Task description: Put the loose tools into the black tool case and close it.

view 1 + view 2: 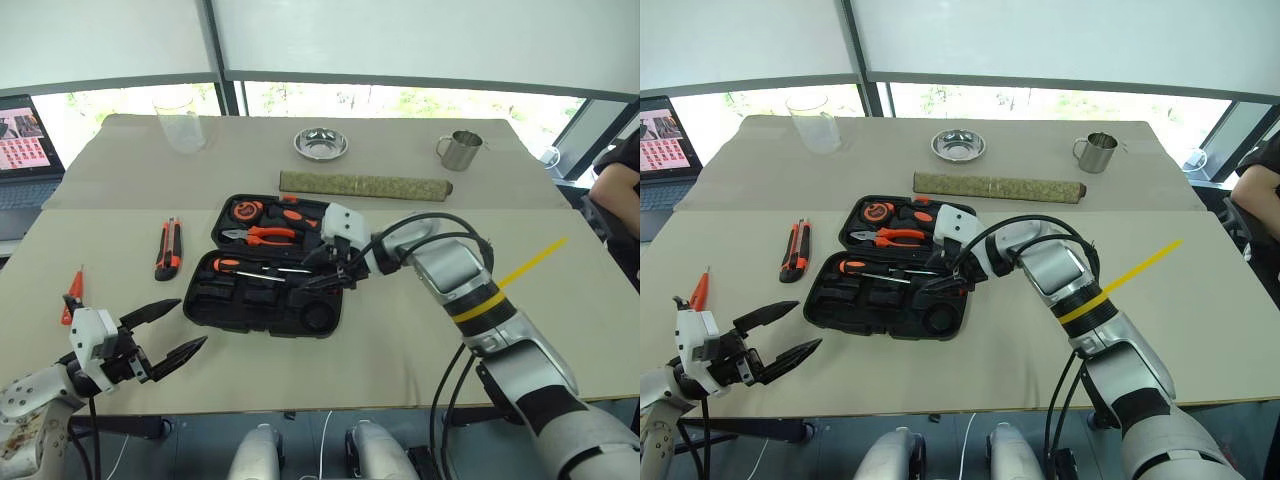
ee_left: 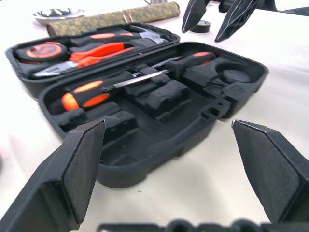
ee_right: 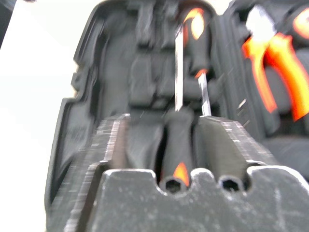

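Black tool case (image 1: pixel 262 290) lies open mid-worktop. Our right hand (image 1: pixel 325 272), half spread and holding nothing, hovers over two screwdrivers (image 1: pixel 255 267) inside. Next we fetch the knife (image 1: pixel 168 248), left, with our wide-spread left hand (image 1: pixel 168 333).

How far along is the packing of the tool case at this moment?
Done: two long screwdrivers lie in the open black tool case. In hand: nothing; the right gripper hovers open over them, and the left gripper is open too. Left: the utility knife, the tester screwdriver and the tape roll lie on the table; then closing the case.
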You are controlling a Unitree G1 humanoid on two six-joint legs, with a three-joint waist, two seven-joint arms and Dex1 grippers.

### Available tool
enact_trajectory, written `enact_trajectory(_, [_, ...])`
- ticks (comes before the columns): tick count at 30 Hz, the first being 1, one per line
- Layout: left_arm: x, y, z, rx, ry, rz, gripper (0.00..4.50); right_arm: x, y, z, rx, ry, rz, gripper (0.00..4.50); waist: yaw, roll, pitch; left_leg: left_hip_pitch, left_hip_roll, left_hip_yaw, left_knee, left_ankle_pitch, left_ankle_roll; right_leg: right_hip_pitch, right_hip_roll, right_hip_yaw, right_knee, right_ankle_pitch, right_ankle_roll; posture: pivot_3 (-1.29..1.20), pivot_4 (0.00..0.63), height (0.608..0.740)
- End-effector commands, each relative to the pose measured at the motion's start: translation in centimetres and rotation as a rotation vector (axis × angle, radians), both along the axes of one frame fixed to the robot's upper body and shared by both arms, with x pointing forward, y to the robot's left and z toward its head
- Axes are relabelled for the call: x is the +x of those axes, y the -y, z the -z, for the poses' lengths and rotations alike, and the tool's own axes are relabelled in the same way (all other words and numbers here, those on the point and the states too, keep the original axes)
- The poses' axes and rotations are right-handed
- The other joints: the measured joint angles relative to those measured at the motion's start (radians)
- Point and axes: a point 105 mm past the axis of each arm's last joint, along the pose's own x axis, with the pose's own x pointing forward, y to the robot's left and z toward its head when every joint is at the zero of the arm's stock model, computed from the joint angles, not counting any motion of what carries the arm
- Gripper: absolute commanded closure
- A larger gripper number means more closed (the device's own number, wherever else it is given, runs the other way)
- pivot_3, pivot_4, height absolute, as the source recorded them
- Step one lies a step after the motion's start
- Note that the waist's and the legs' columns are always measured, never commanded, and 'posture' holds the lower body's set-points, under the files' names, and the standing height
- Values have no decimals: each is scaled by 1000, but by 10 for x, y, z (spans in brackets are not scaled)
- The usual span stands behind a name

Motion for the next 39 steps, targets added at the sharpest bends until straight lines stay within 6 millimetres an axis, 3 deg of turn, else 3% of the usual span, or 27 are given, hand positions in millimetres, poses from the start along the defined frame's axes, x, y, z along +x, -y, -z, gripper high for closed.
enact_trajectory(1, [-2, 0, -3, 13, 34, 3, 0, 2, -16, -7, 86, 73, 7, 3311, -5, 0, 0, 0, 0, 0, 0, 0, 0, -1, 0, 0, 0, 0, 0, 0, 150, 740])
enact_trajectory(4, [-5, 2, -2, 17, 24, 15, 0, 4, -22, 9, 83, 98, 28, 4316, -12, 0, 0, -1, 0, 0, -1, 0, 0, -1, 0, 0, 0, 0, 0, 0, 150, 740])
enact_trajectory(5, [-6, 2, -2, 17, 24, 16, 0, 4, -23, 14, 79, 99, 38, 4458, -14, 0, 0, -1, 0, 0, -1, 0, 0, -1, -1, 0, 0, 0, 0, 0, 150, 740])
enact_trajectory(24, [-4, 16, -14, 18, 36, 49, 0, 9, -36, 63, -15, -30, 104, 4458, -25, 0, 0, 4, 1, -1, -2, 0, 0, 2, -1, 0, 1, 0, 0, 0, 150, 740])
enact_trajectory(28, [-5, 14, -14, 14, 34, 38, 0, 12, -50, 43, 69, -3, 99, 4458, -29, 0, 0, 5, 1, -1, -2, 0, 0, 2, 0, 0, 2, 0, -1, 0, 150, 740])
enact_trajectory(30, [-8, 7, -15, 1, 32, -6, 0, 11, -51, 10, 238, 55, 72, 4458, -32, 0, 0, 5, 1, -1, -2, 0, 0, 2, 0, 0, 2, 0, -1, 0, 150, 740])
enact_trajectory(31, [-9, 0, -15, -8, 30, -46, 0, 8, -46, -7, 321, 79, 58, 4196, -33, 0, 0, 4, 1, -1, -2, 0, 0, 1, 0, 0, 2, 0, -1, 0, 150, 740])
enact_trajectory(34, [-13, -18, -13, -19, 29, -149, 0, -3, -29, -29, 437, 123, 17, 3401, -32, 0, 0, 2, 2, -5, -3, 0, 0, 0, -1, 0, 1, 0, -1, 0, 150, 740])
enact_trajectory(39, [-28, -66, -12, -37, 54, -430, 0, -34, 18, -42, 573, 214, -24, 1619, -19, 0, 0, 0, 1, -9, -3, -1, -1, 1, -3, 0, -3, 0, 0, 0, 150, 740])
